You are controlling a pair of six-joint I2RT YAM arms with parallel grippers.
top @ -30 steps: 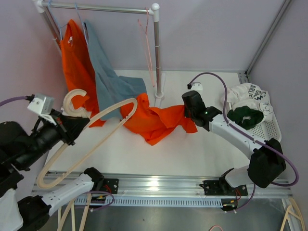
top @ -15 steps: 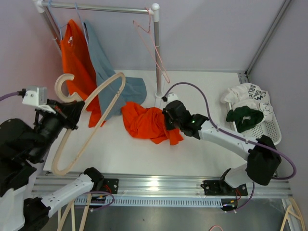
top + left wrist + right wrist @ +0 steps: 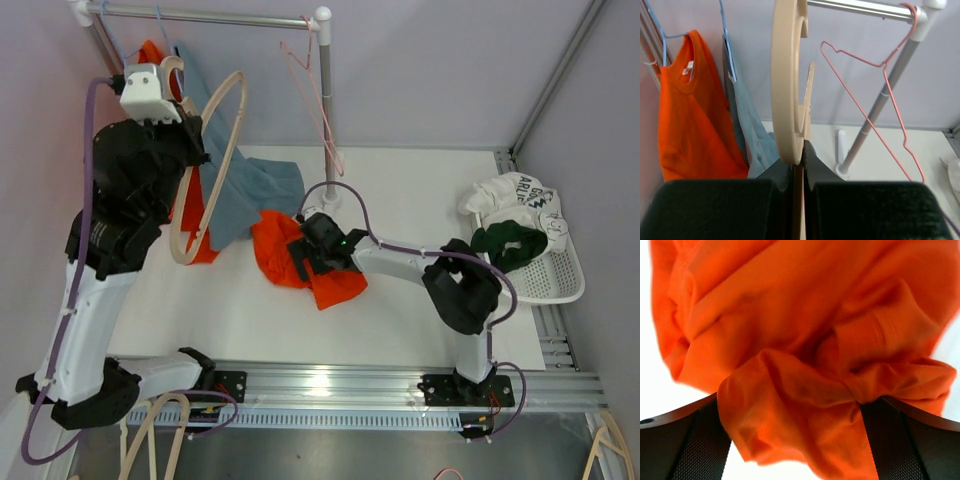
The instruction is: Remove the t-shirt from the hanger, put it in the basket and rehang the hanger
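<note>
Gripping a beige wooden hanger [image 3: 787, 75], the left gripper [image 3: 799, 150] has its jaws pressed together on the lower part of the curved hook, as the left wrist view shows from close by. The left arm is raised high at the far left, holding the bare hanger up just near the metal rail [image 3: 200, 15], with its long bow hanging down and toward the near side.

The orange t-shirt [image 3: 275, 250] is off the hanger and lies crumpled in a heap on the white table [image 3: 420, 300], a little left of centre, just near the foot of the rail's right upright post [image 3: 326, 110]. The right gripper [image 3: 305, 258] sits on the right side of that heap. In the right wrist view its fingers [image 3: 685, 440] stand wide apart, with bunched orange cloth filling the space between them; the fabric bulges loosely there and does not look pinched.

On the rail at the far left hang an orange garment [image 3: 690, 115] and, just right of it, a grey-blue garment [image 3: 747, 125], each on a thin blue wire hanger. The grey-blue one trails down onto the table, touching the far left edge of the orange heap. A bare pink wire hanger [image 3: 883, 67] hangs at the rail's right end, beside the post.

At the far right a white basket [image 3: 560, 285] holds a white printed garment and a dark green one.
</note>
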